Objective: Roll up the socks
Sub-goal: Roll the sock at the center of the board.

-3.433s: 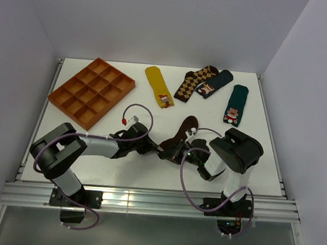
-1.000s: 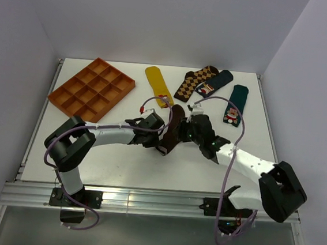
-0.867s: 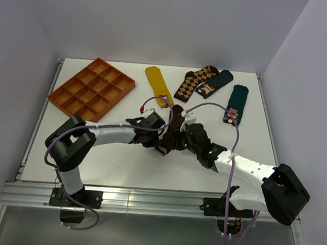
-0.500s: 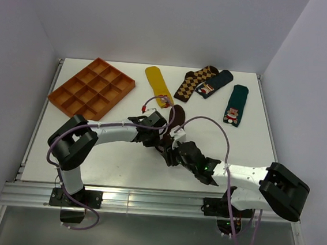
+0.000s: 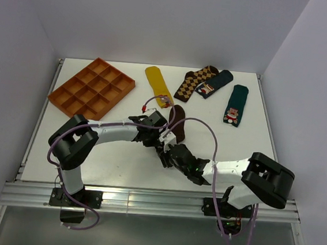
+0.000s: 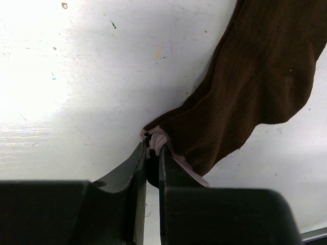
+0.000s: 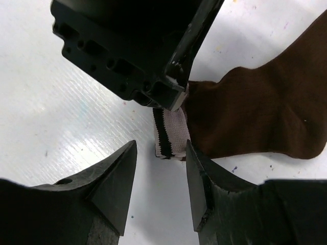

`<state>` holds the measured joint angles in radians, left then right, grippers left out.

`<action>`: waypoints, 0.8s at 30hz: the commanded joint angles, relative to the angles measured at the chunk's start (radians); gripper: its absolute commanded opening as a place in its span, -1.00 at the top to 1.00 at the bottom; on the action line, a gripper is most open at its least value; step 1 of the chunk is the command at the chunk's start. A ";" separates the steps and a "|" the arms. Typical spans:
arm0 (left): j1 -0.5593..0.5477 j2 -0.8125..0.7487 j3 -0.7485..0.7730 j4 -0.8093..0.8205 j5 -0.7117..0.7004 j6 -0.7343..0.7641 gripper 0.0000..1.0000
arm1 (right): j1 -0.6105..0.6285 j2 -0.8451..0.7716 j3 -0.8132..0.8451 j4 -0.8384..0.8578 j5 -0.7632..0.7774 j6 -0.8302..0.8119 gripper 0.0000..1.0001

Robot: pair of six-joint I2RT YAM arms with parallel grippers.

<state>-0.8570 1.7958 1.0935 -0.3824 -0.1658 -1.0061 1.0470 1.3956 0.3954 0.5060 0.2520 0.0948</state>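
The dark brown sock (image 5: 176, 125) lies at mid table, toe end far, striped cuff near. My left gripper (image 5: 158, 136) is shut on the bunched cream-striped cuff; in the left wrist view the jaws (image 6: 152, 148) pinch the cuff and the sock body (image 6: 255, 76) runs up to the right. My right gripper (image 5: 166, 155) is open just near of the cuff. In the right wrist view its jaws (image 7: 161, 148) stand apart on either side of the cuff's end (image 7: 171, 133), not touching it, with the left gripper's black body (image 7: 138, 46) right above and the sock (image 7: 255, 112) to the right.
An orange compartment tray (image 5: 91, 89) stands at the back left. A mustard sock (image 5: 158, 85), a diamond-patterned sock (image 5: 193, 82), a navy sock (image 5: 215, 83) and a green sock (image 5: 235, 104) lie along the back. The two arms' purple cables loop over the sock area.
My right arm has swung from the sock's right side round to the near side, its open gripper now at the cuff. My left gripper has kept hold of the cuff.
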 commanded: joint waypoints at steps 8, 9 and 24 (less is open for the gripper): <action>-0.002 0.025 -0.012 -0.067 -0.003 0.032 0.99 | 0.041 0.130 0.086 0.068 0.066 -0.035 0.00; -0.004 0.025 -0.012 -0.066 0.000 0.032 0.99 | 0.045 0.138 0.089 0.066 0.066 -0.033 0.00; 0.030 -0.085 -0.099 -0.003 -0.011 -0.064 0.69 | 0.061 0.188 0.108 -0.030 0.034 0.135 1.00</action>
<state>-0.8387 1.7615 1.0466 -0.3614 -0.1654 -1.0340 1.1038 1.5814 0.4873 0.5228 0.3538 0.1520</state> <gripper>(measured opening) 0.154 0.033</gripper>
